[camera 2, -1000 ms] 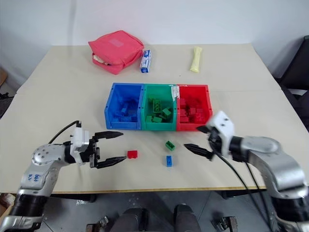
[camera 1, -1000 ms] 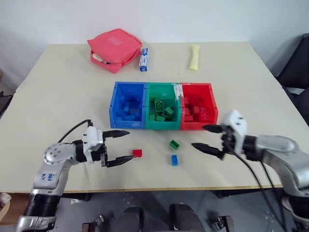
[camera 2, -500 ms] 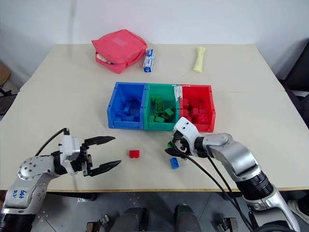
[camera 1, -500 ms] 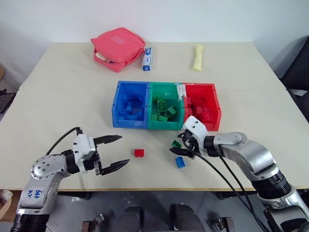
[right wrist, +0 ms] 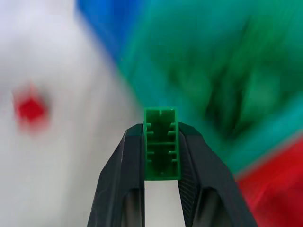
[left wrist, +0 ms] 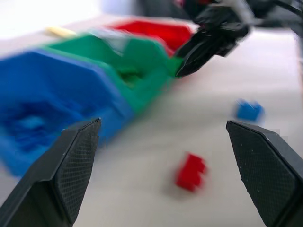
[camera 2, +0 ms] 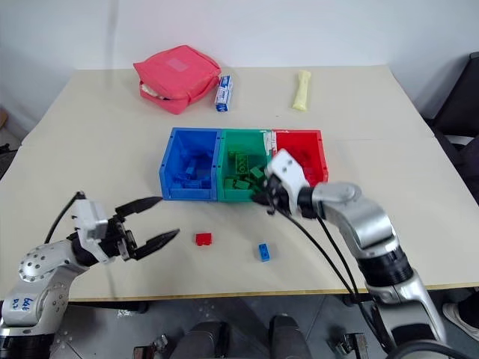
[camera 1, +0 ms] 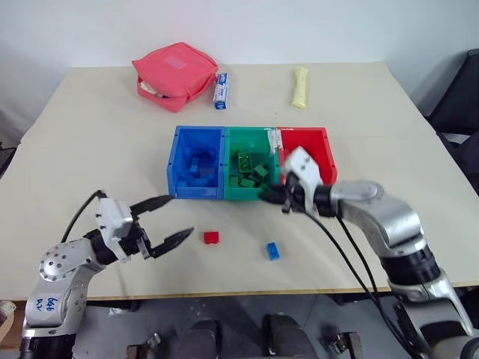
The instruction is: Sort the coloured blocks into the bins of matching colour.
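Three joined bins stand mid-table: blue bin (camera 1: 196,191), green bin (camera 1: 251,131) and red bin (camera 1: 303,131), each holding several blocks. My right gripper (camera 1: 271,197) hovers at the green bin's front right corner, shut on a green block (right wrist: 161,144) that stands upright between its fingers. A red block (camera 1: 212,238) and a blue block (camera 1: 272,250) lie on the table in front of the bins. My left gripper (camera 1: 181,215) is open, low over the table to the left of the red block (left wrist: 191,171), with nothing between its fingers.
A pink-red zipped pouch (camera 1: 176,75), a small blue-and-white box (camera 1: 221,91) and a pale yellow roll (camera 1: 299,87) lie at the table's far side. The table's front edge runs just below the loose blocks.
My right gripper shut on the green block that lay in front of the bins and lifted it up to the green bin's front. My left gripper drew back a little to the left, still open.
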{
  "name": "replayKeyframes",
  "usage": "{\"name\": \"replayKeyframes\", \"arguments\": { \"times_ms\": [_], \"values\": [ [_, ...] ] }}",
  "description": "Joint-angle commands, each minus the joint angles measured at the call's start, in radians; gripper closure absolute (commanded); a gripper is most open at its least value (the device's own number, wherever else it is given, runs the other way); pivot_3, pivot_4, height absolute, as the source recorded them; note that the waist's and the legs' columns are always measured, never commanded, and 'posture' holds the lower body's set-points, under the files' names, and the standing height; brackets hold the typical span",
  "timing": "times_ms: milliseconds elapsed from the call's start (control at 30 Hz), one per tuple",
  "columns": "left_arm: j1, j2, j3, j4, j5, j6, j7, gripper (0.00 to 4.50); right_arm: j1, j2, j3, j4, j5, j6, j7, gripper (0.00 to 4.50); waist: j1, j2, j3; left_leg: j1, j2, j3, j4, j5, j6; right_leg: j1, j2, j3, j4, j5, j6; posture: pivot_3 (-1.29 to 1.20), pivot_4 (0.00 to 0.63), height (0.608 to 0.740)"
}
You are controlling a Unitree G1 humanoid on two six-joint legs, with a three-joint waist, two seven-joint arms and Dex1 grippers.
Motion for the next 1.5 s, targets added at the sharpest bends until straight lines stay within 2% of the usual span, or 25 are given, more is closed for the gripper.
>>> {"name": "replayKeyframes", "arguments": {
  "times_ms": [33,133,200,333,533,633,733,867,967,1167,1267,1433,1500],
  "values": [
    [0.026,0.010,0.062,-0.025,-0.045,0.022,0.018,0.00,-0.098,0.043,-0.041,0.106,-0.050,-0.108,-0.053,4.00,-0.004,0.000,0.000,0.000,0.000,0.000,-0.001,0.000,0.000,0.000,0.000,0.000,0.000,0.000,0.000,0.00,0.150,0.740],
    [0.042,0.009,0.067,-0.023,-0.041,0.020,0.020,0.00,-0.184,0.085,-0.031,0.266,-0.123,-0.173,-0.117,4.00,-0.006,0.000,0.000,0.000,-0.001,0.001,-0.002,0.000,0.000,-0.001,0.000,0.000,0.000,0.000,0.000,0.00,0.150,0.740],
    [0.046,0.008,0.064,-0.018,-0.036,0.018,0.020,0.00,-0.213,0.103,-0.027,0.338,-0.146,-0.204,-0.122,3.25,-0.005,0.000,0.000,-0.001,-0.001,0.002,-0.002,0.000,0.000,-0.003,-0.001,0.000,0.001,0.000,0.000,0.00,0.150,0.740],
    [0.046,0.009,0.056,-0.014,-0.031,0.017,0.017,0.00,-0.218,0.116,-0.038,0.361,-0.155,-0.248,-0.096,2.03,-0.007,0.000,0.000,-0.002,-0.001,0.002,-0.002,0.000,0.000,-0.004,-0.001,0.000,0.002,0.000,0.000,0.00,0.150,0.740],
    [0.024,0.027,0.035,0.013,-0.034,0.028,-0.025,0.00,-0.069,0.012,-0.085,0.199,-0.112,-0.306,0.026,0.02,-0.004,0.000,0.000,-0.003,-0.001,0.001,-0.002,0.000,0.000,-0.004,-0.001,0.000,0.006,0.000,0.000,0.00,0.150,0.740],
    [-0.017,0.036,0.023,0.052,-0.022,0.020,-0.045,0.00,0.043,-0.049,-0.136,0.092,-0.065,-0.311,0.082,0.02,0.002,0.000,0.000,-0.003,-0.001,0.001,-0.001,0.000,0.001,-0.004,-0.001,-0.001,0.004,0.000,0.000,0.00,0.150,0.740],
    [-0.060,0.042,0.008,0.099,-0.011,0.009,-0.067,0.00,0.136,-0.084,-0.205,0.031,-0.036,-0.305,0.073,0.02,-0.001,0.000,0.000,-0.003,-0.001,0.002,0.000,0.000,0.001,-0.003,-0.001,0.000,0.000,0.000,0.000,0.00,0.150,0.740],
    [-0.098,0.037,-0.014,0.131,0.002,-0.001,-0.082,0.00,0.154,-0.089,-0.216,0.001,-0.026,-0.286,0.060,0.02,-0.011,0.000,0.000,-0.001,0.000,0.003,-0.003,0.001,0.000,-0.003,0.000,0.001,0.001,0.000,0.000,0.00,0.150,0.740],
    [-0.100,0.044,-0.019,0.129,0.002,-0.005,-0.099,0.00,0.216,-0.133,-0.279,-0.023,-0.007,-0.324,0.096,0.02,-0.005,0.000,0.000,-0.001,0.000,0.003,-0.004,0.001,-0.001,-0.004,0.000,0.001,0.001,0.000,-0.001,0.00,0.150,0.740],
    [-0.094,0.109,-0.040,0.199,0.051,-0.072,-0.204,0.00,0.462,-0.225,-0.462,-0.041,0.076,-0.535,0.292,0.02,0.019,0.000,0.000,-0.002,-0.001,0.003,-0.003,0.000,0.002,-0.002,-0.001,0.001,-0.001,0.000,0.000,0.00,0.150,0.740],
    [-0.121,0.135,-0.075,0.226,0.065,-0.090,-0.273,0.00,0.582,-0.283,-0.532,-0.038,0.113,-0.559,0.393,0.02,0.024,0.000,0.000,-0.002,-0.001,0.003,-0.001,0.000,0.002,-0.001,-0.001,0.001,-0.003,0.000,0.000,0.00,0.150,0.740],
    [-0.188,0.132,-0.151,0.230,0.062,-0.090,-0.355,0.00,0.724,-0.325,-0.569,-0.030,0.086,-0.651,0.462,0.02,0.021,0.000,0.000,0.007,0.000,0.002,-0.003,-0.001,0.004,0.011,-0.001,0.000,-0.005,0.000,0.000,0.00,0.150,0.740],
    [-0.202,0.128,-0.172,0.236,0.066,-0.101,-0.383,0.00,0.756,-0.343,-0.554,-0.070,0.104,-0.629,0.479,0.02,0.018,0.000,0.000,0.009,0.000,0.002,-0.003,-0.001,0.005,0.012,0.000,0.000,-0.005,0.000,0.000,0.00,0.150,0.740]
  ]
}}
